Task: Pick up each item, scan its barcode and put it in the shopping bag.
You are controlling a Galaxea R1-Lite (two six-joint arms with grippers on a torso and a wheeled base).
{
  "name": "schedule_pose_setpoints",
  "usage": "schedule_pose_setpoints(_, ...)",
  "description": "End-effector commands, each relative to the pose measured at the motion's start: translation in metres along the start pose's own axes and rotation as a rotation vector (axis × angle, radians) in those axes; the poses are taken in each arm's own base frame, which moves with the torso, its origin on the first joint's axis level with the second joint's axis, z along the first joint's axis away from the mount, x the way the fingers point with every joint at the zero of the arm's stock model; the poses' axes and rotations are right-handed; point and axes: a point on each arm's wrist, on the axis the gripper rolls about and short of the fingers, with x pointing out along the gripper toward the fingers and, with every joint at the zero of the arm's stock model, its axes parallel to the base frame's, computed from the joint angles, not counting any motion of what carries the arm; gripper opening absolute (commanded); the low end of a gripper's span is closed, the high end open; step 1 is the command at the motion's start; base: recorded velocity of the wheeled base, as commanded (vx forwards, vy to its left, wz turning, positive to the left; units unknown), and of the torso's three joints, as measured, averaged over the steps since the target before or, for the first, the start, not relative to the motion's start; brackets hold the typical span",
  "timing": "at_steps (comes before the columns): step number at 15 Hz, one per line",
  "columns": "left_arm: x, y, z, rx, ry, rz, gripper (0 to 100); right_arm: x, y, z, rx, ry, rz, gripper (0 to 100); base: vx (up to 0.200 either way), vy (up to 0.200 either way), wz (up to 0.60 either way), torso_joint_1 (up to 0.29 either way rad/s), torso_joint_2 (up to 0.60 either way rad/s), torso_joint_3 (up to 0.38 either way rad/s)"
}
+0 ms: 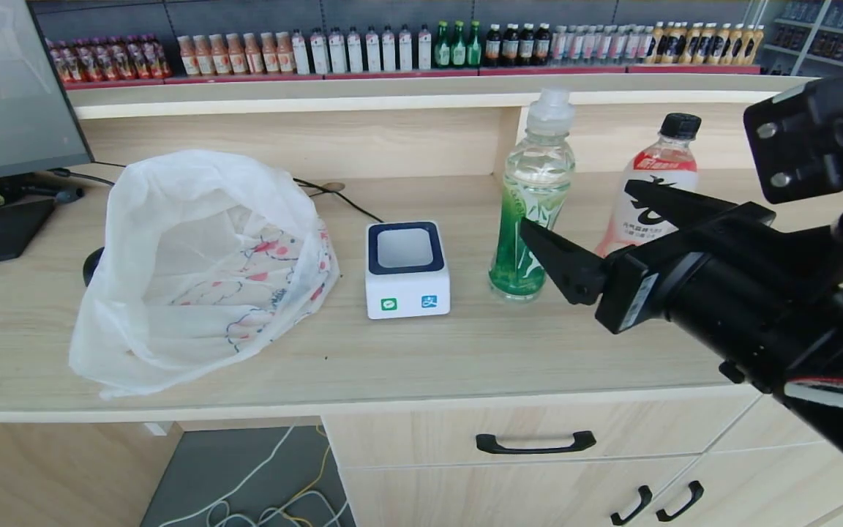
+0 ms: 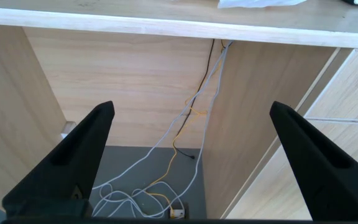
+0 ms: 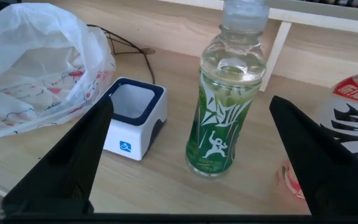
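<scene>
Counter [image 1: 465, 351]: light wood, carrying all the task items.

Shopping bag [image 1: 202, 271]: thin white plastic, slumped at the counter's left end with its mouth open. Red and blue patterning shows inside it; whether this is contents or print cannot be told.

Right gripper [image 1: 575, 206]: fingers spread wide and holding nothing, above the counter's right end, close to both bottles.

Left gripper [image 2: 191, 109]: fingers spread and empty, below the counter's front edge, facing a recess with loose cables [image 2: 166, 180].

Green-label bottle [image 1: 531, 212]: upright right of centre, clear liquid, pale cap, white figures on the label.

Red-and-white bottle [image 1: 656, 176]: upright, nearer the back edge and right end, black cap, bold black characters.

Scanner [image 1: 405, 269]: white box at centre with a dark-rimmed window on top and two small icons, green and blue, on its front.
</scene>
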Motion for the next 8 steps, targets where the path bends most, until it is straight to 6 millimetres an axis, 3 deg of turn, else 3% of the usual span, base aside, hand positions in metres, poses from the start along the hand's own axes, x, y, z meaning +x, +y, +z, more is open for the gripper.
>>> schedule_pose_setpoints(1,0.0,0.0,0.0,0.0,-0.001,0.001,100,0.02,0.015,-0.023,-0.026,0.013,-0.011,100,0.0,0.0,0.0,0.0,0.0,0.0)
schedule_pose_setpoints(4,0.0,0.0,0.0,0.0,-0.001,0.001,100,0.028,0.018,-0.03,0.013,-0.02,-0.14,100,0.0,0.0,0.0,0.0,0.0,0.0)
schedule_pose_setpoints(8,0.0,0.0,0.0,0.0,-0.001,0.001,100,0.026,0.018,-0.036,0.006,-0.001,-0.178,100,0.0,0.0,0.0,0.0,0.0,0.0)
